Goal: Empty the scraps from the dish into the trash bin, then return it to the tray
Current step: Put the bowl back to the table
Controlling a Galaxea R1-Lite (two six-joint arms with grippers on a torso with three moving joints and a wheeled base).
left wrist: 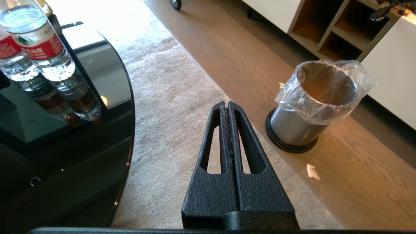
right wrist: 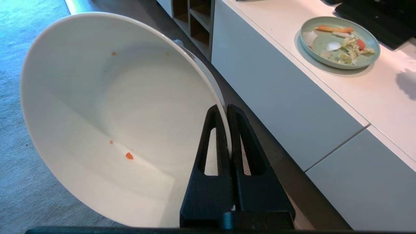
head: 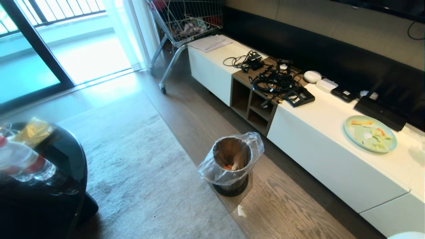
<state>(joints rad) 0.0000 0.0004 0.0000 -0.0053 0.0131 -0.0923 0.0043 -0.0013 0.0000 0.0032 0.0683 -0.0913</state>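
My right gripper (right wrist: 225,109) is shut on the rim of the dish (right wrist: 113,113), a deep white bowl held tilted on its side. Only a few tiny orange specks (right wrist: 129,156) cling inside it. A sliver of the dish (head: 406,235) shows at the bottom right corner of the head view. The trash bin (head: 229,151), steel with a clear bag liner, stands on the wooden floor, and orange and pale scraps (head: 229,167) lie at its bottom. My left gripper (left wrist: 226,103) is shut and empty above the carpet, left of the trash bin (left wrist: 289,125). The tray is out of view.
A pale green plate (head: 370,133) with food bits sits on the long white cabinet (head: 332,109) at the right. A black glass table (head: 71,159) with water bottles (head: 20,161) stands at the left. A paper scrap (head: 241,211) lies on the floor by the bin.
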